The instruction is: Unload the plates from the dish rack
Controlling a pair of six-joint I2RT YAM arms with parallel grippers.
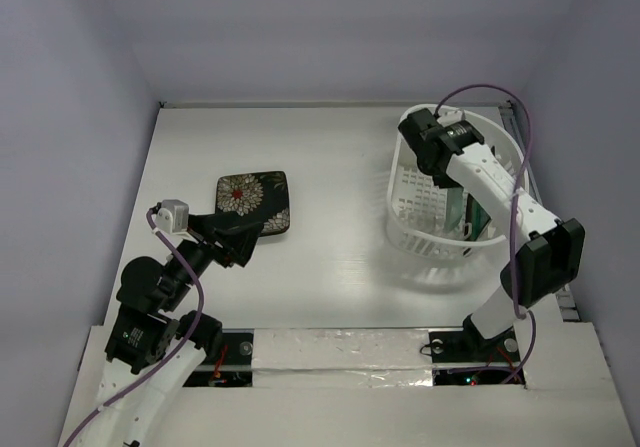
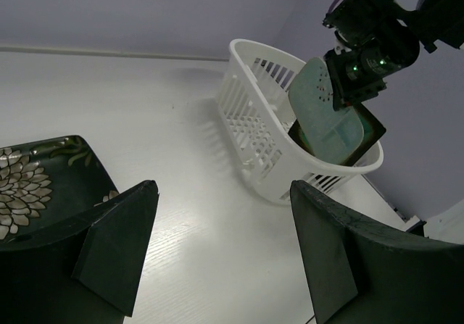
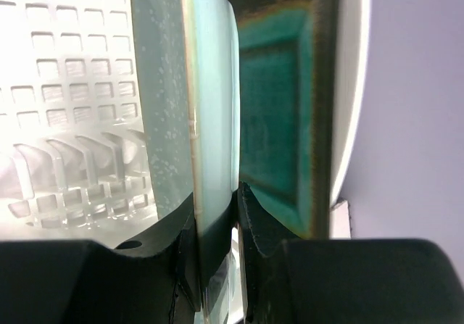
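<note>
Mint-green plate [image 2: 322,110] on edge, long axis near-upright

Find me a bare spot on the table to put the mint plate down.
The table is bare between the black floral plate and the dish rack, and along the far wall. Crowded: inside the rack around the mint plate, and by the left gripper.
</note>
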